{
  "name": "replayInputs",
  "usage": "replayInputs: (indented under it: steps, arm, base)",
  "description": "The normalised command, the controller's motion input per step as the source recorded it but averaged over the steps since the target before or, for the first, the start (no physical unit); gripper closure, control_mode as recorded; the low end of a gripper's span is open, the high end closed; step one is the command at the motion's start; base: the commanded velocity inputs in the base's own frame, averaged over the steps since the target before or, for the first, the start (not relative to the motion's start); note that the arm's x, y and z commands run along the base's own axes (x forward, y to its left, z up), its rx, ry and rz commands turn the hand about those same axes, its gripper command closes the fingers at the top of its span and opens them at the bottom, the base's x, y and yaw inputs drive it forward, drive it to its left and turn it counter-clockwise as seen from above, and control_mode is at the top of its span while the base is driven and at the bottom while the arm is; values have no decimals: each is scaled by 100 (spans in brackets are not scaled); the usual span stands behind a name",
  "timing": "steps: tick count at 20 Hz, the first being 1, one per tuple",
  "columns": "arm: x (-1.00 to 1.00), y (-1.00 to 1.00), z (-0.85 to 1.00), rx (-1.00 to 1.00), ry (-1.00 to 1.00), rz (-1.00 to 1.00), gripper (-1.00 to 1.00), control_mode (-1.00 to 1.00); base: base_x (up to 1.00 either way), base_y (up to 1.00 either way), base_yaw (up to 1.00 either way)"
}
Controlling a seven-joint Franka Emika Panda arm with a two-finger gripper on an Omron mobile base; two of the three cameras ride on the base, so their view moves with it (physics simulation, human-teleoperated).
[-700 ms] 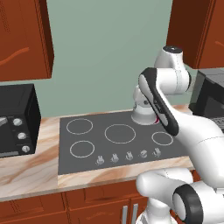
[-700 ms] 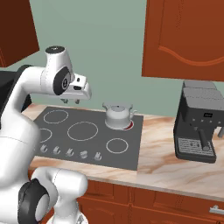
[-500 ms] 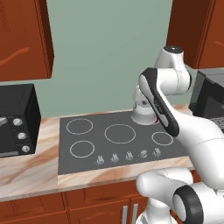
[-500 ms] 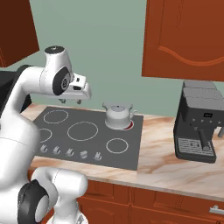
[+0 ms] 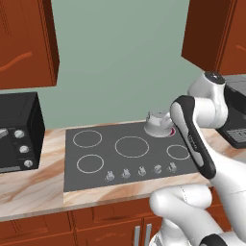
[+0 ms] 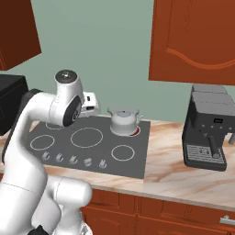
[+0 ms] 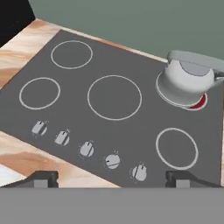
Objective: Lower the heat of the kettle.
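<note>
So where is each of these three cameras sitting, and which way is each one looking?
Left base view: behind the arm on its left, looking down at the cooktop and kettle; white arm at right.
Right base view: behind on the right, same cooktop, kettle and coffee machine; arm at left.
Hand view: on the hand, looking down at the knobs; dark fingers at bottom.
All three share the kettle on the red burner.

Between the earlier pictures and now the arm has changed its pose, while the kettle (image 6: 123, 121) still stands on the same burner.
</note>
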Motion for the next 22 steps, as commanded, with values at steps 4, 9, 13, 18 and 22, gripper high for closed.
replayInputs:
  steps: [4,9,13,18,22]
  arm:
    - [0,0,-24,-20,3,36,-100,-100]
    - [4,0,-24,-23,14,38,-100,-100]
    - [7,0,-40,-26,12,46,-100,-100]
    - [5,0,-53,-18,6,55,-100,-100]
    - [4,0,-52,-9,5,62,-100,-100]
  base:
    - [0,0,0]
    - [0,0,0]
    - [0,0,0]
    - [0,0,0]
    - [0,0,0]
